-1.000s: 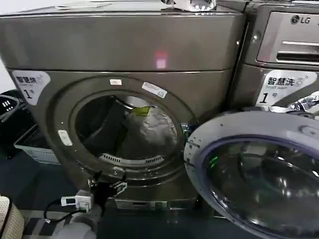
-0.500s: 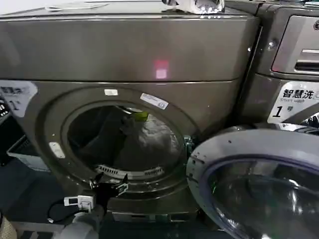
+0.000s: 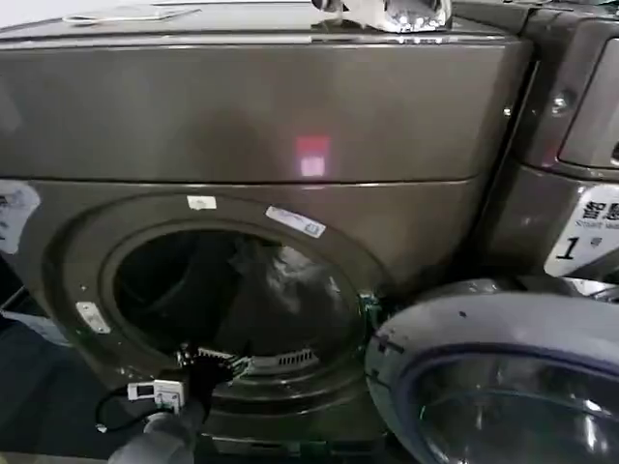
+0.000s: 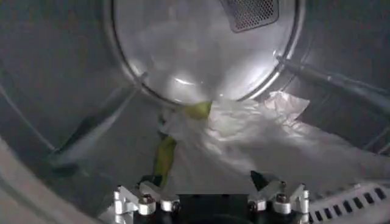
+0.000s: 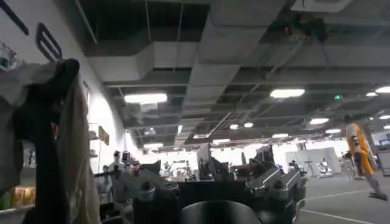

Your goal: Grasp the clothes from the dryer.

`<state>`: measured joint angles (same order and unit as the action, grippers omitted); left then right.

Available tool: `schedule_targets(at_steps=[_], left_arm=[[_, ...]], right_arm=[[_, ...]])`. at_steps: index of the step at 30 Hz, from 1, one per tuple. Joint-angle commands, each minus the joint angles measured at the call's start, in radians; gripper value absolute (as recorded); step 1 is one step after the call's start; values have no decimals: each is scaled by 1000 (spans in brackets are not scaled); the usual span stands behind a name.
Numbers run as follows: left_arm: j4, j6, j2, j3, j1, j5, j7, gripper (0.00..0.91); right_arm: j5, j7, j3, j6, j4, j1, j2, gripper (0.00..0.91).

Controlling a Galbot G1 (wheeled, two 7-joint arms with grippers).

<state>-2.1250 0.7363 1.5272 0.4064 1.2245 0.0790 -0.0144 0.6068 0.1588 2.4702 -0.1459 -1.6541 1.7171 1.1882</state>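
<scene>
- dryer point(image 3: 251, 126) centre-left, porthole open, its door point(image 3: 503, 387) swung out low on the right
- second machine point(image 3: 571, 155) just beside it on the right
- clothes point(image 4: 256, 143) inside the drum, on the floor toward the back
- left gripper point(image 3: 208, 360) at the porthole's lower rim, in front of the clothes, not touching them
- right gripper point(image 5: 216, 192) away from the dryer, facing the room

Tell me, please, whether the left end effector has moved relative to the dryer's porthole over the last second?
Yes. The left end effector has advanced up to the lower rim of the dryer porthole, toward the clothes.
</scene>
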Motion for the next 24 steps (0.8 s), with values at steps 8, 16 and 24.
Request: schedule_targets(at_steps=[8, 16, 24], left_arm=[[476, -86, 17, 9, -424, 67, 7, 907], [702, -119, 48, 24, -579, 144, -56, 907], [708, -283, 7, 12, -590, 838, -719, 907]], right_arm=[[2, -5, -23, 10, -25, -5, 3, 907], [1, -9, -34, 9, -45, -9, 8, 907], [-1, -15, -46, 13, -55, -10, 11, 907]])
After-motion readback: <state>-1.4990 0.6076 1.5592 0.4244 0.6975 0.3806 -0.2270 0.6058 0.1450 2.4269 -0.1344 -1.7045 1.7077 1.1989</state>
